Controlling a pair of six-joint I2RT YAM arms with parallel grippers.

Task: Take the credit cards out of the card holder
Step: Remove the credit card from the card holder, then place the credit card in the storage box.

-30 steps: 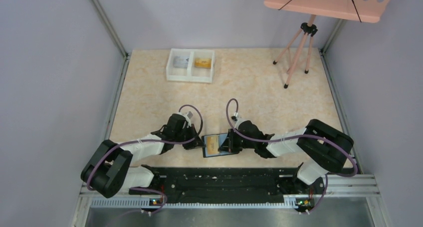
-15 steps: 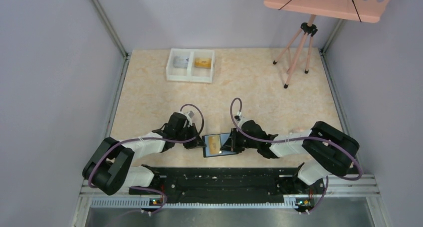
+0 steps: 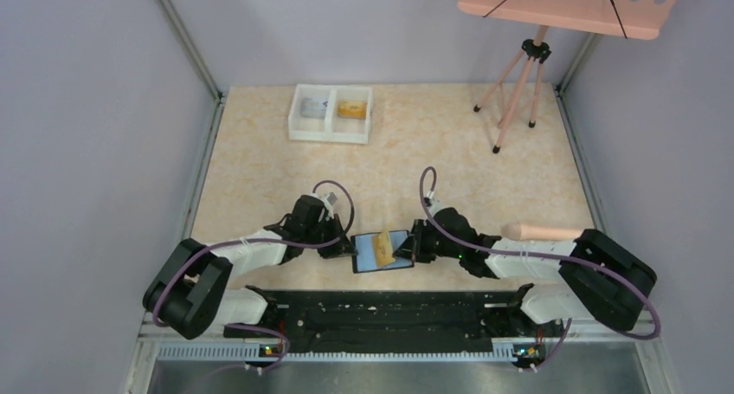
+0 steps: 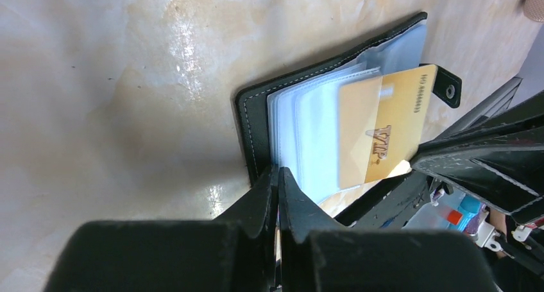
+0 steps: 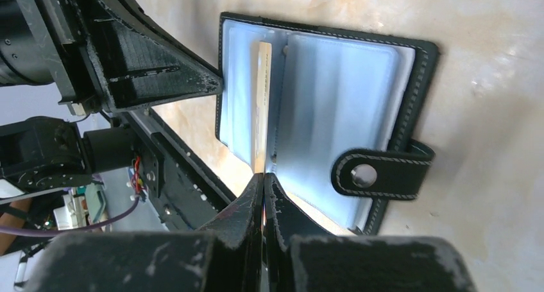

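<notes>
Both black arms lay low, angled inward; left claw [image 3: 350, 250] and right claw [image 3: 406, 251] pinched closed, tips facing.

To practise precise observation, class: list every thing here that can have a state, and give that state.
Holder: open, lying flat.
Strap: unfastened.
Card: partly out of its sleeve, tipped up on edge.
Left pincer: shut, tips at the holder's edge.
Right pincer: shut on the card.
Tray: something in each compartment.

Tray [image 3: 330, 138] behind, card holder [image 3: 368, 261] with card [image 3: 384, 248] between left gripper [image 3: 352, 249] and right gripper [image 3: 403, 252]
</notes>
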